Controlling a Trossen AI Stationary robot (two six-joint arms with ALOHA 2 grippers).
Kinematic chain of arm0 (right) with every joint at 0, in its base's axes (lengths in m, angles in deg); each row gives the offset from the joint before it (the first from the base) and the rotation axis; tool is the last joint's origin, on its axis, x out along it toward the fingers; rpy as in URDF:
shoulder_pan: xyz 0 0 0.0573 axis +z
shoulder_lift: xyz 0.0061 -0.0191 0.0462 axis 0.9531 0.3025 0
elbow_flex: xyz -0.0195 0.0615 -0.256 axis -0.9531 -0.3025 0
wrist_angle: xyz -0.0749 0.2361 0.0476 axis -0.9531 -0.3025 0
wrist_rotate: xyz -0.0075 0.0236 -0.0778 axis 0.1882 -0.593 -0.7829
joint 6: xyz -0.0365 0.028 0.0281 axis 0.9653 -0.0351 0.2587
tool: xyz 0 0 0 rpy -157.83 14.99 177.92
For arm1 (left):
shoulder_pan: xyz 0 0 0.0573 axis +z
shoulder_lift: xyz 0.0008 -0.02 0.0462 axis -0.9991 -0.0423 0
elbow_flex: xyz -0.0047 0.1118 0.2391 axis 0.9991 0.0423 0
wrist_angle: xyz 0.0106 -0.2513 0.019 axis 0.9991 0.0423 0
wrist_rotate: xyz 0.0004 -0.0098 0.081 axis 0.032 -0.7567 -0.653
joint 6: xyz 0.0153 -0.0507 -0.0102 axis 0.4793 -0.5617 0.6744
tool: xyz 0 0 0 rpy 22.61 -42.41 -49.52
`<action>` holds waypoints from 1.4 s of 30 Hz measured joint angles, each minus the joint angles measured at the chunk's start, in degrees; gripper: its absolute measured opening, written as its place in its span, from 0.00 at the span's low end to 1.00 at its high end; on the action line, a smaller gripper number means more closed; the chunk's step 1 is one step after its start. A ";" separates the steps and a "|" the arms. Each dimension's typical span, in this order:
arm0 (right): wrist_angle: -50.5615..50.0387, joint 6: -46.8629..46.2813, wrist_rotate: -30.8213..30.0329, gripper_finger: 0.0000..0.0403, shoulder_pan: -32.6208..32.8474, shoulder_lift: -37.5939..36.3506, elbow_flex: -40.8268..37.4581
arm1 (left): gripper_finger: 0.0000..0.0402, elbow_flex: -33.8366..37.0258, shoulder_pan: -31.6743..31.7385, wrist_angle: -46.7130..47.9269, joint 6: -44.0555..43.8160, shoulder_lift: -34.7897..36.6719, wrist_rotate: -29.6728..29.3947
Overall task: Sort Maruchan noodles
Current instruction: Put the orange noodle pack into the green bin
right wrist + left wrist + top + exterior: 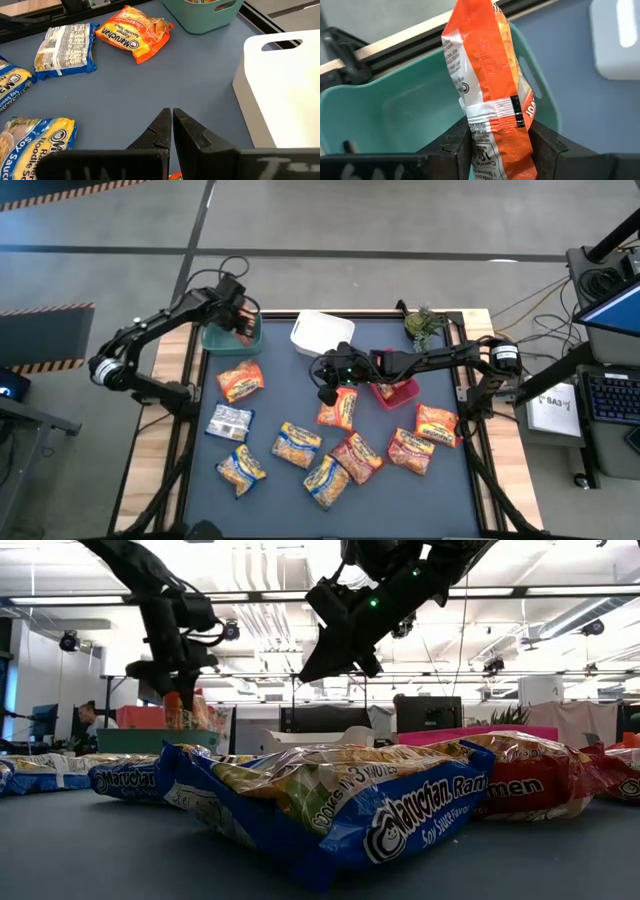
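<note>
My left gripper hangs over the green bin at the mat's far left corner, shut on an orange Maruchan packet. My right gripper is shut and empty, above the mat's middle, just beyond an orange packet lying flat. Several more packets lie flat on the dark mat: an orange one, a silver-blue one, blue-yellow ones, a red one and orange ones. My left gripper pinches the orange packet between its two fingers around its middle. The fingers point down from above. The packet is lifted clear and hangs from them over the green bin's opening.
A white bin stands at the far middle and a red bin under my right arm. A green plant-like thing sits at the far right corner. Bare mat lies between the white bin and the packets.
</note>
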State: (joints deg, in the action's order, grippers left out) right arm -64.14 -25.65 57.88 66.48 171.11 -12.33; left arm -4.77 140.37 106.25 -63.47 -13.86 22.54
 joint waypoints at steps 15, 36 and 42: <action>0.01 0.03 -0.02 0.02 -0.02 0.00 -0.02 | 0.34 0.00 -0.08 -3.39 -0.46 -5.40 1.05; 0.00 0.03 -0.04 0.02 -0.11 0.00 -0.02 | 0.48 0.00 -4.08 -5.20 -2.57 -5.43 1.09; 0.00 0.03 -0.04 0.02 -0.11 0.00 -0.02 | 0.49 0.00 -4.63 -5.19 -3.15 -5.41 1.05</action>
State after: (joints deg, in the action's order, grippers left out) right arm -64.14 -25.61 57.84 66.37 171.11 -12.35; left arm -4.77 135.74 101.06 -66.62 -19.27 23.59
